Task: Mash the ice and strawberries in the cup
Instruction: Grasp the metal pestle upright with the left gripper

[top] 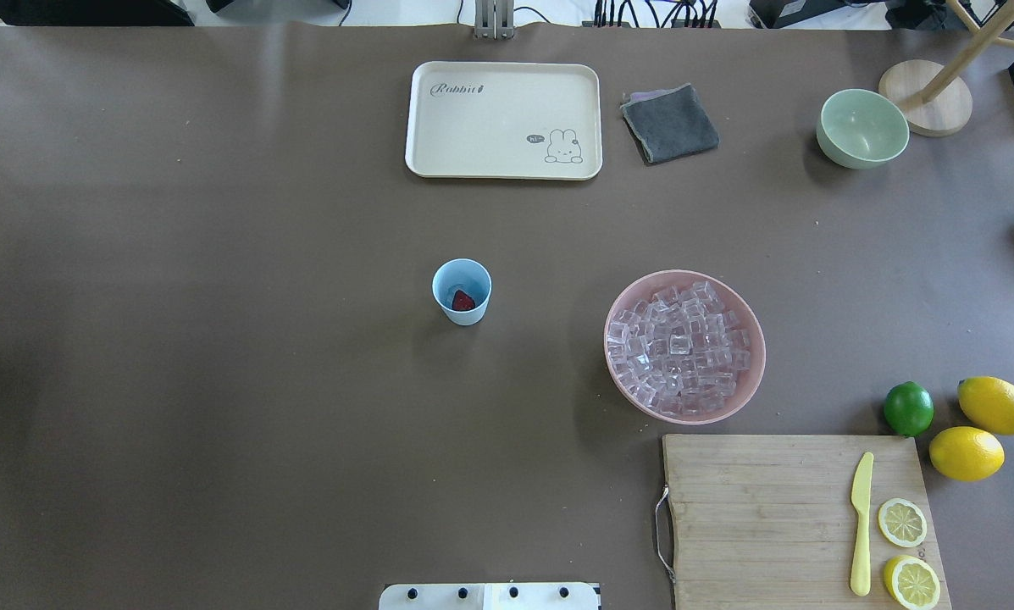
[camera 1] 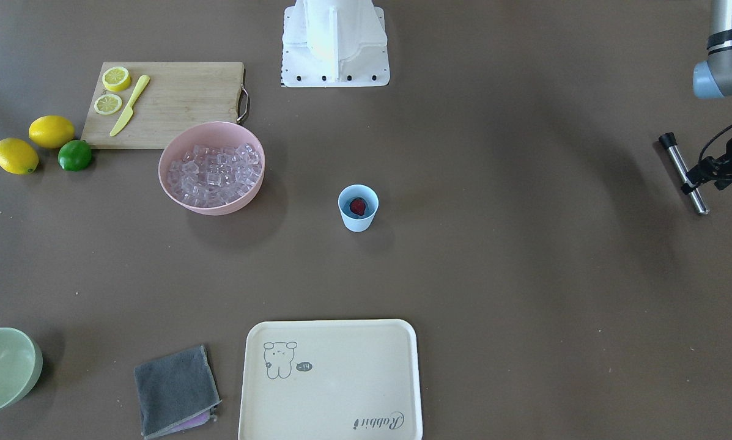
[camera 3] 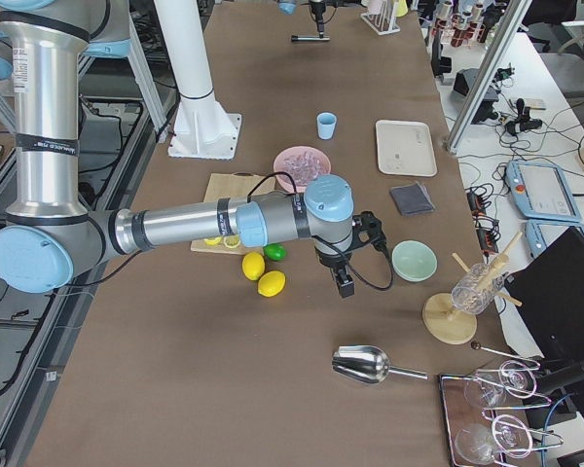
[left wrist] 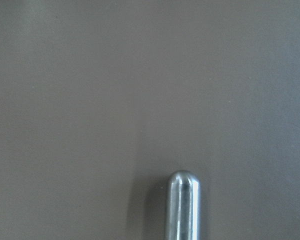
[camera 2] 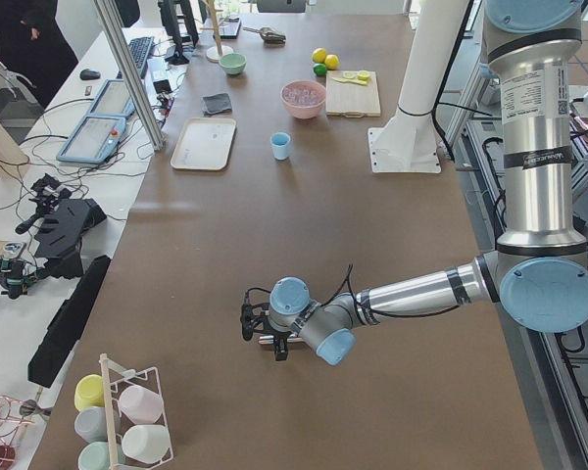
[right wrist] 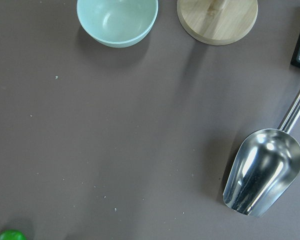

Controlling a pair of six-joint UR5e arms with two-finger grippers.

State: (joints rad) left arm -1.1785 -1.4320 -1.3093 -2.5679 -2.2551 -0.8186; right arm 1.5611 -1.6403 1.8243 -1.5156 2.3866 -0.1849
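Reaching in from the 3 o'clock edge of the front-facing view, the left gripper slants down toward 8 o'clock. Its black fingers meet a slim polished steel rod with a dark cap; whether they pinch it or only bracket it I cannot tell. Near the centre stands the cup, smooth light-blue plastic, tapered and upright, with the strawberry lying red in its bottom. At its 10 o'clock, well apart, the wide pink bowl is heaped with the ice, glassy clear cubes.

From overhead, the cup sits mid-table, with the pink bowl at its 4 o'clock and a matte cream tray at its 12 o'clock.

In the left side view the near arm's silver forearm points toward 9 o'clock, low over the brown table, wrist folded downward.

In the right side view the near arm lies level toward 3 o'clock. The right gripper hangs straight down between two lemons and a pale green bowl; it is fully open.

The left wrist camera shows the rod's rounded, mirror-bright tip at 6 o'clock. The right wrist camera shows a glossy steel scoop at 4 o'clock.
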